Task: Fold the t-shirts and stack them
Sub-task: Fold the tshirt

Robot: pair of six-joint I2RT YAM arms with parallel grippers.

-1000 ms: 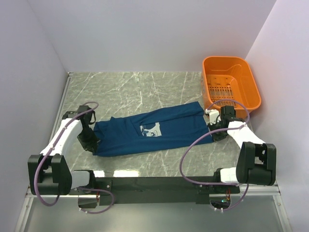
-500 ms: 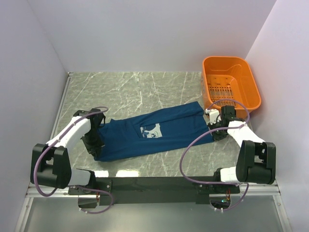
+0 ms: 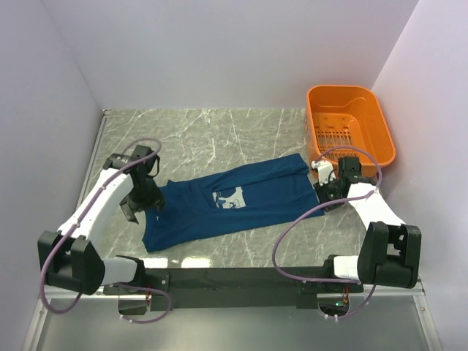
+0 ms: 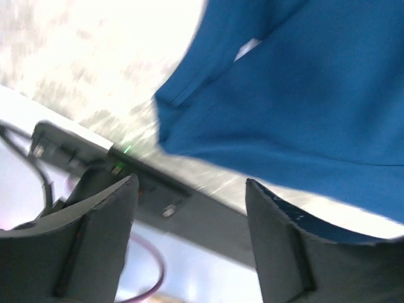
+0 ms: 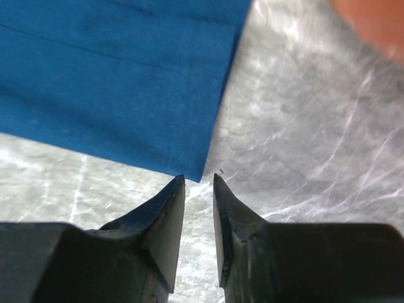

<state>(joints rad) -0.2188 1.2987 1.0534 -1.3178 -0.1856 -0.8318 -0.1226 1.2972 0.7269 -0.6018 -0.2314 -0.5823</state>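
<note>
A dark blue t-shirt (image 3: 241, 201) with a pale print (image 3: 228, 197) lies folded into a long strip across the marble table (image 3: 212, 135). My left gripper (image 3: 144, 205) hovers over the strip's left end, open wide with nothing between its fingers (image 4: 104, 233). In the left wrist view the t-shirt (image 4: 303, 107) lies beyond the left gripper (image 4: 189, 189), apart from it. My right gripper (image 3: 325, 192) sits at the strip's right end. In the right wrist view the right gripper (image 5: 199, 182) stands narrowly open, and the t-shirt's corner (image 5: 126, 82) ends just past the tips, not gripped.
An orange plastic basket (image 3: 351, 124) stands at the back right, close behind the right arm; it shows as a blurred orange edge (image 5: 372, 19) in the right wrist view. The black base rail (image 3: 234, 281) runs along the near edge. Walls close in on both sides.
Both grippers have opened and let go of the t-shirt. The left arm has lifted and swung toward the back. The shirt's left end now lies closer to the near edge.
</note>
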